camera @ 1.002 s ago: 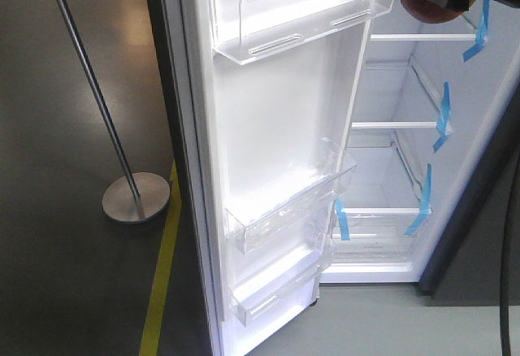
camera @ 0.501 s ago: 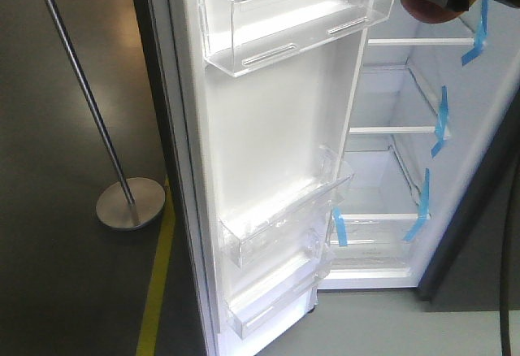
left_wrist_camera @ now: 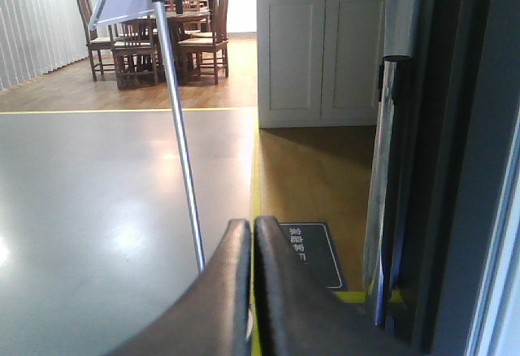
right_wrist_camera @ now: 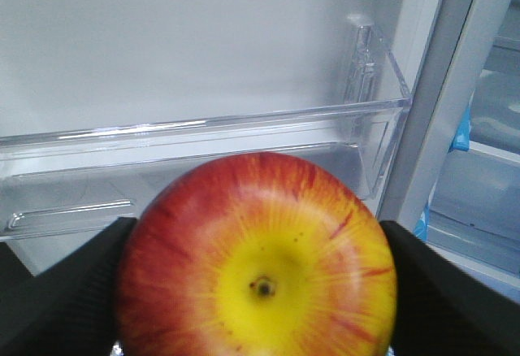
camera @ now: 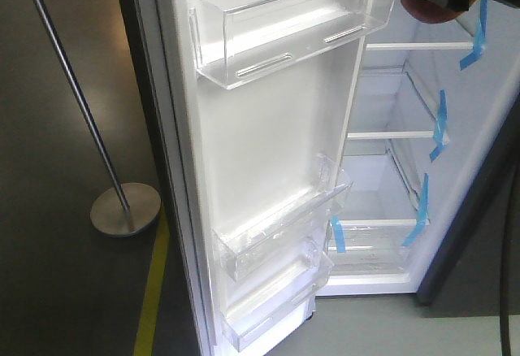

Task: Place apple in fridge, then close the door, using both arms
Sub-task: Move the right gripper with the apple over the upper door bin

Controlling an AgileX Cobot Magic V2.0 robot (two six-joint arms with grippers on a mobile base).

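Floor (camera: pixel 57 291) glossy grey, yellow line (camera: pixel 151 299) beside open door (camera: pixel 268 153); dining chairs (left_wrist_camera: pixel 130 35) beyond.

Closed left pincer (left_wrist_camera: pixel 252 238), clamped right pincer (right_wrist_camera: pixel 256 279)

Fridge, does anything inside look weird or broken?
Only the blue tape in the fridge looks odd. Strips of it are stuck over the ends of the white shelves. Nothing looks spilled or broken.
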